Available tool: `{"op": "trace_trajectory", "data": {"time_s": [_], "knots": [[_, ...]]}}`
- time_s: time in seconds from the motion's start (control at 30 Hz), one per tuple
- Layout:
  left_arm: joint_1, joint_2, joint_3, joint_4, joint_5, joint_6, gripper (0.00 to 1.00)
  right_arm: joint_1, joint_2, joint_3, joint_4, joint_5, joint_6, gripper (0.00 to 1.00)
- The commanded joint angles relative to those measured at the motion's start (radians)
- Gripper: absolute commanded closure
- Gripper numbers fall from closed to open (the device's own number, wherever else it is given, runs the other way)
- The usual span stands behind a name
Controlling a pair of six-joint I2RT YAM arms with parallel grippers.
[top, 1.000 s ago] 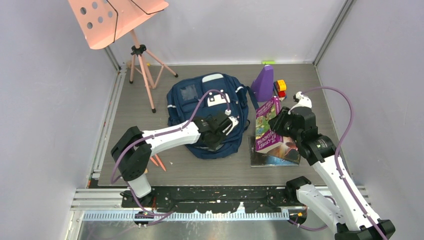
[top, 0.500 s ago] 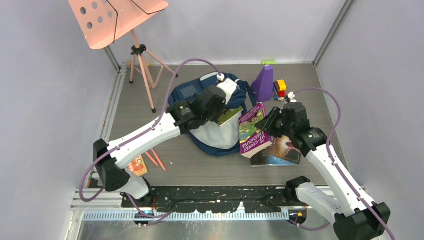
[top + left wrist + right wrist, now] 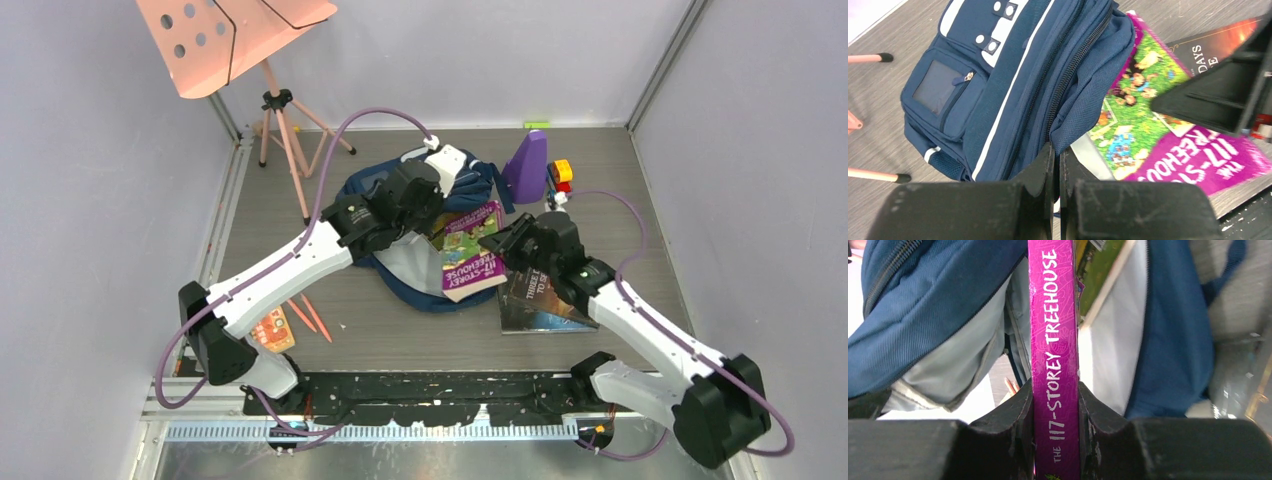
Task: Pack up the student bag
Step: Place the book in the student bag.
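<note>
One student bag [image 3: 998, 85], rim in left hand [image 3: 1056, 152], right hand [image 3: 1055, 390] alongside gripping book [image 3: 1053, 315]

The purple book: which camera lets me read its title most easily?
The right wrist view: the purple book shows its spine mid-frame, full title readable. The left wrist view shows its cover, title upside down. The top view shows it small, over the open bag.

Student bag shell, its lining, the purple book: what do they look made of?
Student bag: matte navy woven fabric, likely synthetic; the weave shows. Lining: pale grey smooth cloth, faint sheen. Purple book: paper, with a printed cover that looks slightly glossy along the spine.
</note>
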Motion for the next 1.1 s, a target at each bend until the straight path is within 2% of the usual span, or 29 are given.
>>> {"op": "trace_trajectory", "data": {"time_s": [0.0,0.27,0.47,0.7,0.9,1.0,1.07], "knots": [[0.019,-0.080,0.012,0.107,0.084,-0.022,1.00,0.046,0.110,0.060,0.356,0.072,0.077,0.99],[0.111,-0.072,0.060,0.004,0.308,-0.090,1.00,0.066,0.343,0.057,0.744,0.186,0.130,0.99],[0.159,-0.095,0.051,-0.020,0.418,-0.056,1.00,0.081,0.509,0.072,0.781,0.365,0.135,0.99],[0.160,-0.187,-0.117,0.131,0.476,-0.006,1.00,0.103,0.704,0.109,0.796,0.492,0.135,0.99],[0.164,-0.223,-0.198,0.200,0.525,-0.015,1.00,0.155,0.835,0.234,0.783,0.577,0.076,0.99],[0.164,-0.220,-0.213,0.211,0.551,-0.035,1.00,0.182,0.904,0.300,0.803,0.628,0.056,0.95],[0.164,-0.215,-0.213,0.217,0.567,-0.045,1.00,0.196,0.944,0.340,0.824,0.656,0.020,0.88]]}}
